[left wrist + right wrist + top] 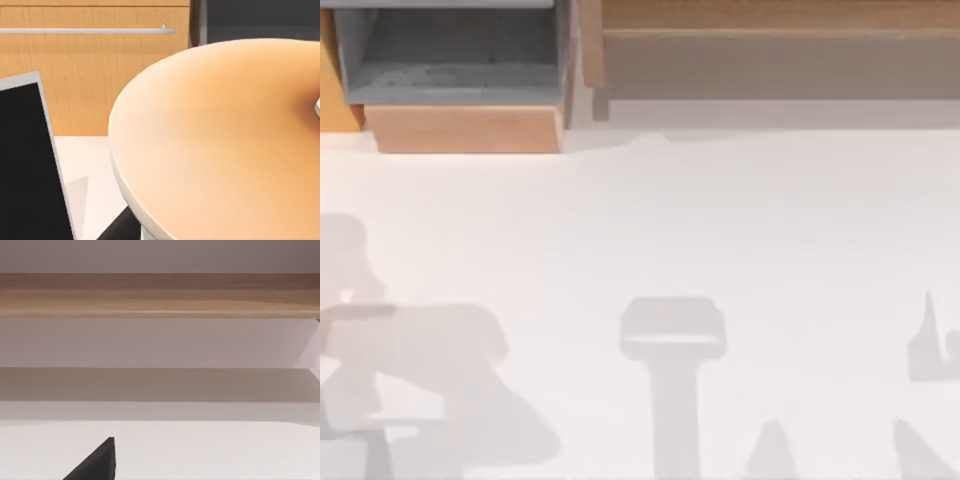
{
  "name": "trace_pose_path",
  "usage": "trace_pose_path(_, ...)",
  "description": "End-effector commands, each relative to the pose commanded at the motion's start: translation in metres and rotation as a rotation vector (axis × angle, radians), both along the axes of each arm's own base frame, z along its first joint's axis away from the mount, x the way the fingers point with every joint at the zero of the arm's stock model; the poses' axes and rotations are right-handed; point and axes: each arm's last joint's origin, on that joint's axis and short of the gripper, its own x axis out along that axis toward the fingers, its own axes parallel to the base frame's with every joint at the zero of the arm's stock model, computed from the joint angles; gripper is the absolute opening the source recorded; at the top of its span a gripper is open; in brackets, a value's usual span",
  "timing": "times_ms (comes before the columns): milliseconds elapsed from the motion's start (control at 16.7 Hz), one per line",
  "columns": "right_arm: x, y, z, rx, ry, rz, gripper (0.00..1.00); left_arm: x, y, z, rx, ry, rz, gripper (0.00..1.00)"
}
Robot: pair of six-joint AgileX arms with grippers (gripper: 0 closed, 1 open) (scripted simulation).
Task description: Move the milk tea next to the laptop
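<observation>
One milk tea [215,140] is seen in the left wrist view, very close beneath that camera: its round orange lid takes up most of the picture, and a sliver of the white straw [317,106] is cut off at the frame's edge. One laptop [27,160] is seen just beside it, its dark screen in a pale grey frame, with a strip of the white table [87,165] between the two. Whether the cup and the laptop touch cannot be told. Behind them one wooden cabinet front [95,75] with a single silver bar handle [85,30] is seen.

In the top view the white table [720,220] is seen with grey shadows lying on it, and at its far edge one open grey-lined wooden drawer [460,70] stands at the left and one long wooden shelf [770,50] at the right.

In the right wrist view one wooden shelf edge [160,295] is seen across the picture, and one dark finger tip of the right gripper [97,462] juts over the table.

How far either gripper is spread, and whether the left one grips the cup, cannot be told.
</observation>
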Motion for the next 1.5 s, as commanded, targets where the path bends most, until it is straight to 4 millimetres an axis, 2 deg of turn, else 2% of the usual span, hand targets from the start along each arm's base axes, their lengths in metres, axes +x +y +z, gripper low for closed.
trace_pose_path(480, 0.000, 0.000, 0.000, 0.000, 0.000, 0.000, 1.00, 0.001, 0.000, 0.000, 0.015, -0.013, 0.001, 0.00)
trace_pose_path(1020, 0.000, 0.000, 0.000, 0.000, 0.000, 0.000, 1.00, 0.009, 0.003, 0.006, 0.036, -0.138, 0.002, 0.00)
trace_pose_path(1500, 0.000, 0.000, 0.000, 0.000, 0.000, 0.000, 1.00, 0.000, 0.000, -0.030, 0.000, 0.000, 0.000, 0.00)
